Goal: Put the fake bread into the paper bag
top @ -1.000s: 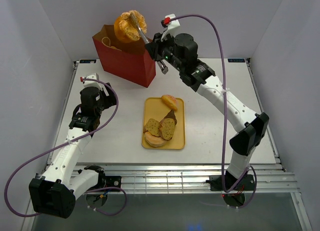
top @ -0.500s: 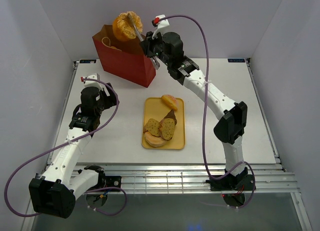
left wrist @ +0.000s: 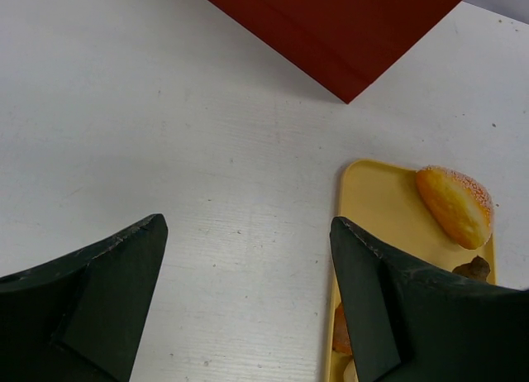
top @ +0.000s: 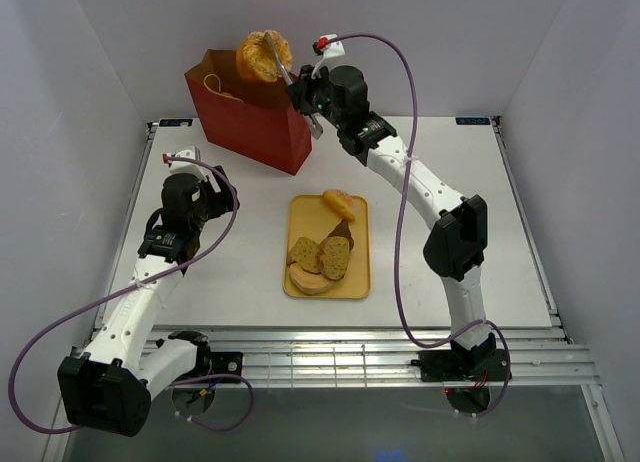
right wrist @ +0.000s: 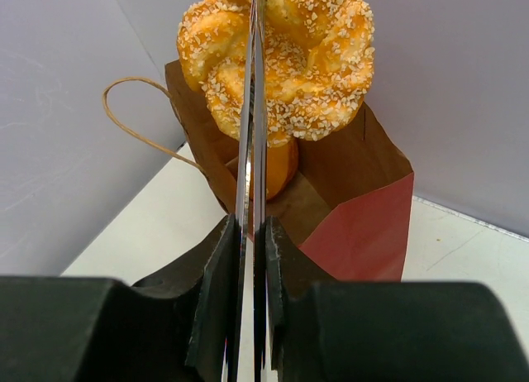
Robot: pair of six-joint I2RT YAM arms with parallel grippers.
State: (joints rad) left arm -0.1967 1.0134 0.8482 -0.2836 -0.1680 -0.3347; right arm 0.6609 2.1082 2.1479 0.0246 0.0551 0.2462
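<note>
A seeded golden roll of fake bread [top: 264, 56] [right wrist: 285, 55] hangs just above the open mouth of the red paper bag [top: 250, 117] [right wrist: 359, 225]. Thin metal tongs [right wrist: 250, 126] [top: 284, 74] pinch it. My right gripper [right wrist: 252, 225] [top: 308, 100] is shut on the tongs' two blades. Another orange roll [right wrist: 281, 167] lies inside the bag. More fake bread stays on the yellow tray [top: 357, 282]: a sugared roll [top: 339, 203] [left wrist: 455, 204], speckled slices [top: 320, 254] and a pale bun [top: 310, 280]. My left gripper [left wrist: 248, 225] hovers open over bare table left of the tray.
The bag stands at the table's back left, one string handle [right wrist: 136, 126] hanging to its left. A small dark brown piece [top: 344, 232] also lies on the tray. White walls close in the table on three sides.
The right arm has folded in toward the bag, and the roll in the tongs has turned and shifted slightly over the bag's mouth. The left arm has not moved.
</note>
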